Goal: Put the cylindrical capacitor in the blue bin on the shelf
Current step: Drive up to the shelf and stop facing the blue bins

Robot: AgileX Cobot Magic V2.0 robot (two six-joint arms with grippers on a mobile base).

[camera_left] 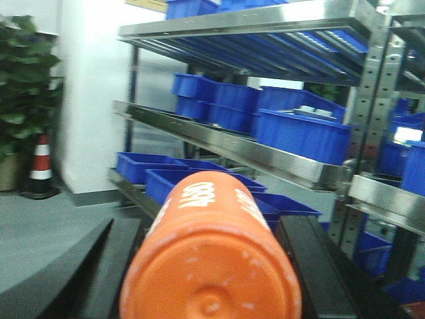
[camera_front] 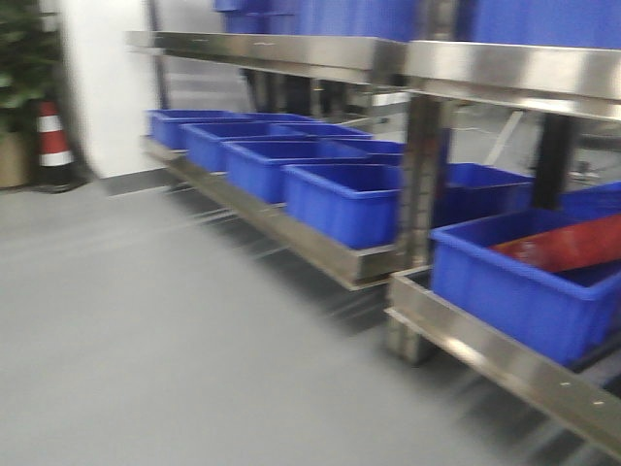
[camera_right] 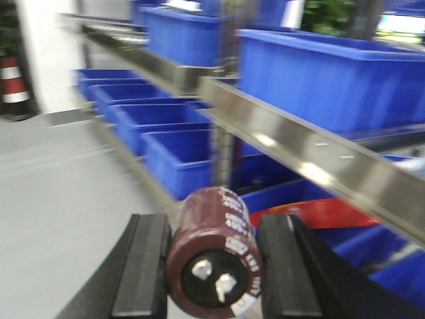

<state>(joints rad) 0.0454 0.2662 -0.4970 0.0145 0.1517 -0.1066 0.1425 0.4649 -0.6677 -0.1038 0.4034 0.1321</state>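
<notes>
Pinched between the black pads of the right gripper [camera_right: 212, 266], the maroon cylindrical capacitor [camera_right: 209, 232] sits at six o'clock in the right wrist view, terminals toward the camera. Likewise, the left gripper [camera_left: 209, 272] clamps an orange cylinder [camera_left: 212, 232]. Beyond, at two o'clock, the shelf [camera_right: 299, 153] carries blue bins [camera_right: 319, 80]. A traffic cone [camera_right: 10, 80] stands far off at ten o'clock.
</notes>
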